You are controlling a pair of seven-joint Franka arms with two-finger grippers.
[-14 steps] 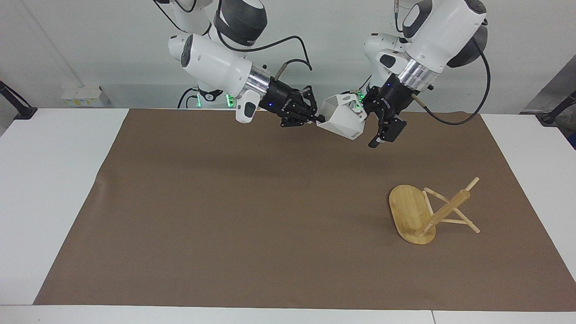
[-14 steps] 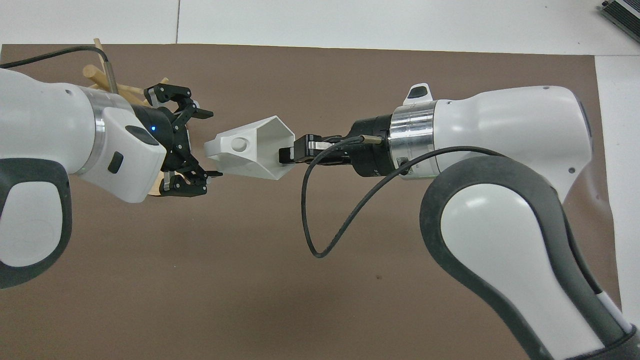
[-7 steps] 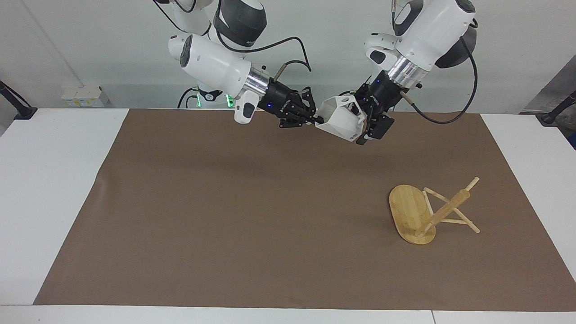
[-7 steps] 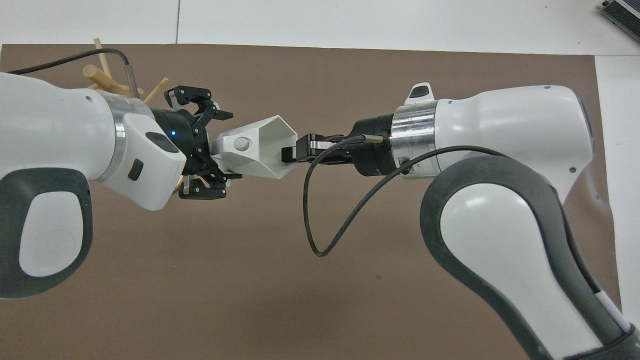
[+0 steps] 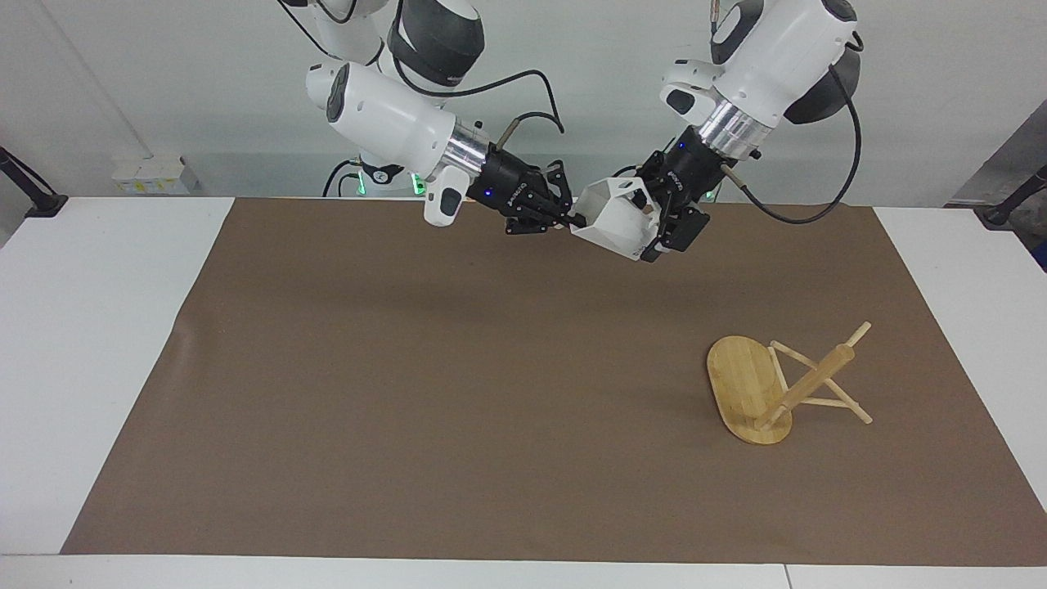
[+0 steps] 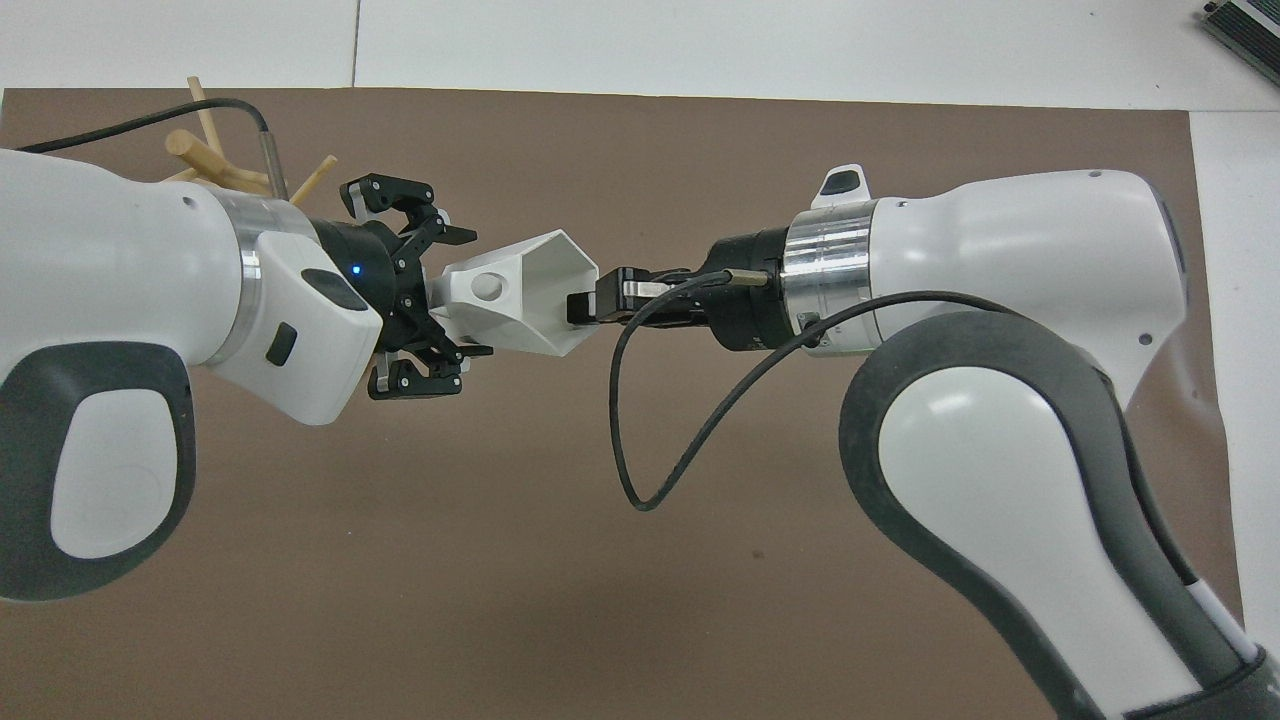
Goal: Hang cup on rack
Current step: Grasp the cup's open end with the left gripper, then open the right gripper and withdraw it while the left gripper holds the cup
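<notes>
The white faceted cup [image 5: 615, 219] hangs in the air on its side over the robots' edge of the brown mat. My right gripper [image 5: 577, 219] is shut on its rim, also seen in the overhead view [image 6: 582, 305]. My left gripper [image 5: 664, 217] is open, its fingers straddling the cup's handle end [image 6: 478, 288] with the round hole. The bamboo rack [image 5: 746, 388] lies tipped on its side toward the left arm's end of the table, base on edge and post [image 5: 814, 380] slanting. In the overhead view only its pegs [image 6: 200, 150] show past the left arm.
A brown mat [image 5: 409, 393] covers most of the white table [image 5: 98, 327]. A black cable [image 6: 640, 470] loops below the right wrist. A small dark box [image 6: 1245, 20] sits at the table's corner farthest from the robots.
My left gripper has moved in toward the cup, from just short of its handle end to straddling it, staying open. The right gripper and cup have stayed at about the same height. The rack has not moved.
</notes>
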